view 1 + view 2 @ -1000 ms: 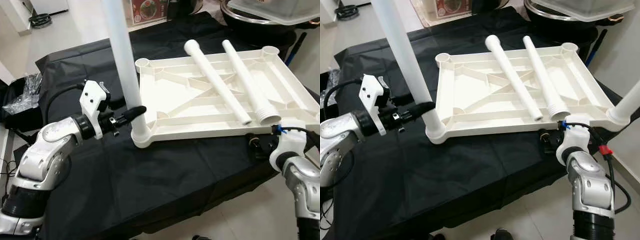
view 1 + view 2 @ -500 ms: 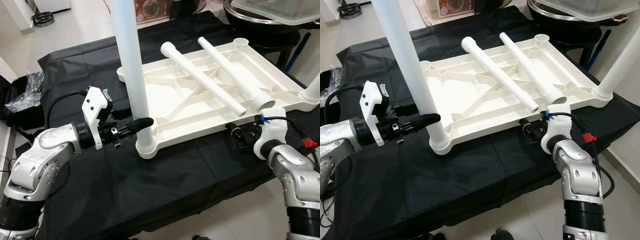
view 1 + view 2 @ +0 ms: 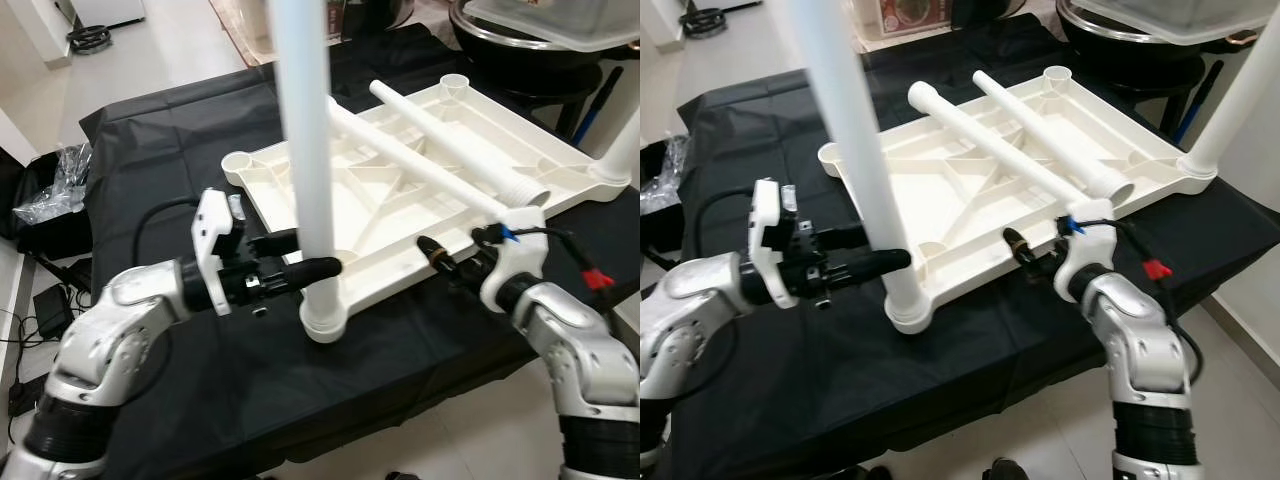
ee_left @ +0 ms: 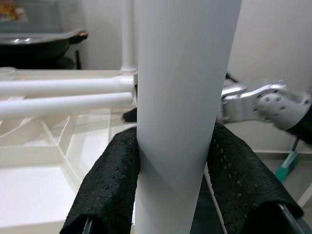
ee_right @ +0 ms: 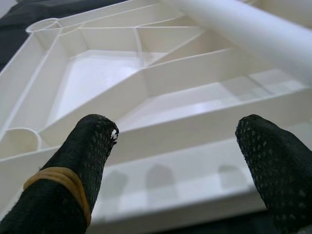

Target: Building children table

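On the black cloth (image 3: 200, 170) lies the upturned tabletop (image 3: 400, 190). Your left gripper (image 3: 318, 255) clasps the upright leg (image 3: 305, 150) — your right gripper (image 5: 180, 161), fingers spread, faces the tabletop's near edge.

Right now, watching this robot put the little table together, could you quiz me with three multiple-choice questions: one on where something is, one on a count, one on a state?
1. Where do the two loose legs lie?
A. On the floor
B. Across the upturned tabletop
C. In the pot behind

2. How many legs stand upright in corner sockets of the tabletop?
A. None
B. Two
C. Four

3. What is the left gripper doing?
A. Clamped on the near upright leg
B. Hanging open beside the table
C. Holding a plastic bag

Answers:
1. B: both white tubes rest slantwise on the ribbed underside.
2. B: the near upright leg and the far-right leg stand in corners.
3. A: the wrist view shows its fingers pressed against both sides of the leg, while the right gripper is open at the tabletop's edge.
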`<state>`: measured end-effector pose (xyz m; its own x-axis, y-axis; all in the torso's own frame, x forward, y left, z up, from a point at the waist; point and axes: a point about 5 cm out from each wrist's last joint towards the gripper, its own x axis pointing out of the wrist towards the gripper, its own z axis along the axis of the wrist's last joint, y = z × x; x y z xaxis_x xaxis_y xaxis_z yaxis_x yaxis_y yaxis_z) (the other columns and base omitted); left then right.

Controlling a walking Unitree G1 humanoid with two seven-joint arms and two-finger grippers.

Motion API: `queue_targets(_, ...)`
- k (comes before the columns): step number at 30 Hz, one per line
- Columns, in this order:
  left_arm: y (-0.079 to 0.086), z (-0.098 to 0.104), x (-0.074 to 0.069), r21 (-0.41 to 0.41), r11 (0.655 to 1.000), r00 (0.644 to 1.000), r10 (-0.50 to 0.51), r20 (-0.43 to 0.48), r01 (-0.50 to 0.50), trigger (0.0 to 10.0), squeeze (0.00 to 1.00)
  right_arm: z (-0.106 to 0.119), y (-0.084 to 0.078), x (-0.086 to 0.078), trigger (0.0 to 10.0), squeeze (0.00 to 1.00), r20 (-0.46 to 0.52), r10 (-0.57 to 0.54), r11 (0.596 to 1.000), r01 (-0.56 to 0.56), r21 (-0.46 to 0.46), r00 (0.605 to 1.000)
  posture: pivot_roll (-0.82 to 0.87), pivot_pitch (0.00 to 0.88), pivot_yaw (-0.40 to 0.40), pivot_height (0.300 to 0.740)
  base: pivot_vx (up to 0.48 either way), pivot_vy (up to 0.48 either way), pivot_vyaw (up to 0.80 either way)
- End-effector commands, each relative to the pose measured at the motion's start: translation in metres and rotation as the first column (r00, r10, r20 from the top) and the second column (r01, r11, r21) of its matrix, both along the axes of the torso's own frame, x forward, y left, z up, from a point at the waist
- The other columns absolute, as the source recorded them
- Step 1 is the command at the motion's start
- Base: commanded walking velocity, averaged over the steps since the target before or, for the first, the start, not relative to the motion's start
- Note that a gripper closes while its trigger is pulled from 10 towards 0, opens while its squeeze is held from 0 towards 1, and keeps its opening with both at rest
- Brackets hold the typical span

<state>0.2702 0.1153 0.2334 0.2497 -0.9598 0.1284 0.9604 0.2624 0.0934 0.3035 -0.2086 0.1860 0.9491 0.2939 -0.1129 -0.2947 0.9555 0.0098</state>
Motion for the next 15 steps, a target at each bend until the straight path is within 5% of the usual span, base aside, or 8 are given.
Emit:
queue_targets(1, -0.004, 0.011, 0.000, -0.054, 0.997, 0.997, -0.045, 0.070, 0.049, 10.0, 0.00, -0.001, 0.004, -0.001, 10.0, 0.00, -0.010, 0.020, 1.000, -0.020, 0.011, 1.000, -0.05, 0.176, 0.055, 0.740, 0.000, 0.000, 0.00)
queue_targets(4, -0.005, 0.008, 0.004, -0.046, 0.998, 0.997, -0.034, 0.068, 0.037, 10.0, 0.00, 0.000, 0.005, -0.002, 10.0, 0.00, -0.007, 0.022, 1.000, -0.022, 0.015, 1.000, -0.05, 0.177, 0.057, 0.740, 0.000, 0.000, 0.00)
queue_targets(5, -0.004, 0.006, 0.009, -0.039, 0.999, 0.997, 0.007, 0.071, -0.004, 10.0, 0.25, 0.000, 0.006, -0.003, 10.0, 0.00, -0.006, 0.023, 1.000, -0.023, 0.013, 1.000, -0.06, 0.178, 0.058, 0.740, 0.000, 0.000, 0.00)
queue_targets(6, -0.004, 0.006, 0.009, -0.039, 0.999, 0.997, 0.007, 0.071, -0.004, 10.0, 0.25, 0.000, 0.006, -0.003, 10.0, 0.00, -0.006, 0.023, 1.000, -0.023, 0.013, 1.000, -0.06, 0.178, 0.058, 0.740, 0.000, 0.000, 0.00)
queue_targets(7, -0.001, 0.004, 0.013, -0.035, 0.999, 0.997, 0.035, 0.068, -0.033, 10.0, 1.00, -0.001, 0.007, -0.004, 10.0, 0.00, -0.008, 0.026, 1.000, -0.026, 0.014, 1.000, -0.05, 0.179, 0.058, 0.740, 0.000, 0.000, 0.00)
queue_targets(9, 0.008, 0.003, 0.020, -0.016, 0.994, 0.989, 0.111, 0.101, -0.110, 10.0, 1.00, -0.001, 0.008, -0.005, 10.0, 0.00, -0.011, 0.032, 0.999, -0.032, 0.008, 0.999, -0.05, 0.184, 0.058, 0.740, 0.000, 0.000, 0.00)
queue_targets(15, 0.015, -0.001, 0.020, 0.019, 0.990, 0.983, 0.137, 0.124, -0.141, 10.0, 1.00, -0.001, 0.009, -0.005, 10.0, 0.00, -0.009, 0.041, 0.999, -0.041, 0.008, 0.999, -0.05, 0.188, 0.057, 0.740, 0.000, 0.000, 0.00)
